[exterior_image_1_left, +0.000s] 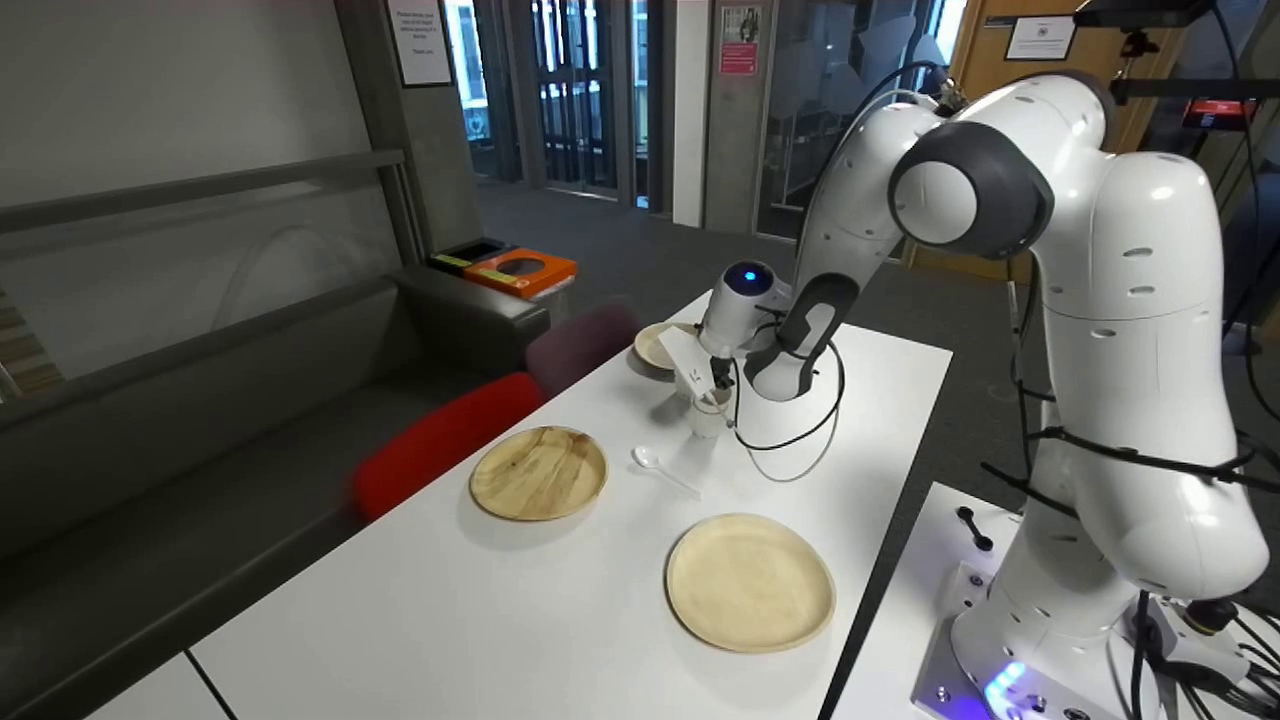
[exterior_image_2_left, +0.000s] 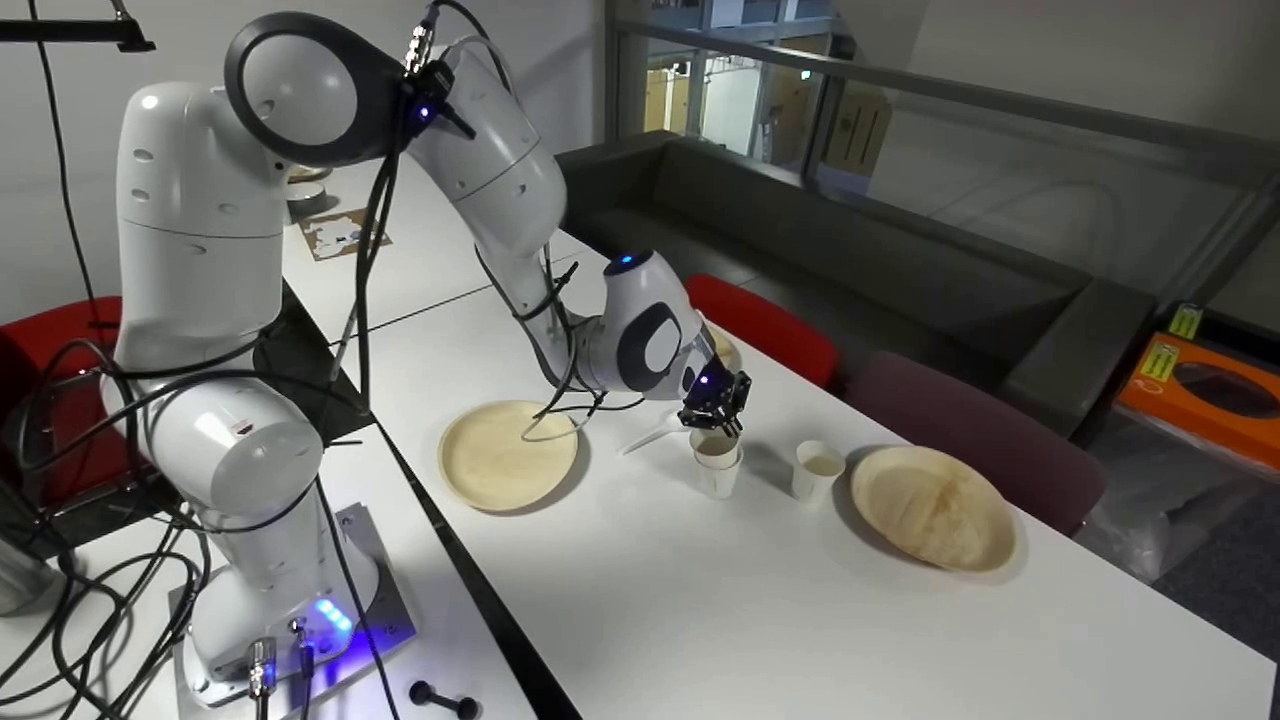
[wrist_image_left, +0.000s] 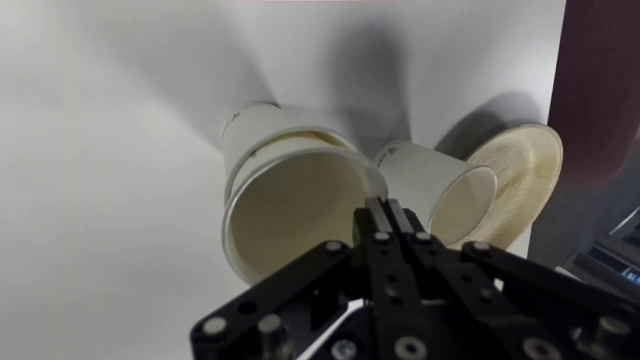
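- Notice (exterior_image_1_left: 418, 42) on a grey pillar (exterior_image_1_left: 430, 160): the first word looks like "Please", the last line like "Thank you"; the lines between are too small to read.
- Poster (exterior_image_1_left: 740, 40) on another pillar (exterior_image_1_left: 735, 150): pale lettering on a red block, unreadable.
- Sheet (exterior_image_1_left: 1040, 38) on the wooden door (exterior_image_1_left: 995, 80): print too small.
- Yellow labels (exterior_image_2_left: 1160, 362) on the orange lid (exterior_image_2_left: 1160, 395) and the dark lid (exterior_image_2_left: 1240, 340) behind it: dark print, unreadable.
- Lower cup (wrist_image_left: 245, 135) of the nested pair on the desk (wrist_image_left: 125, 225): tiny print near its base, blurred.
- Single cup (wrist_image_left: 425, 175), nearer the desk edge by the purple chair (exterior_image_2_left: 975, 425): small dark letters near its base, unclear.
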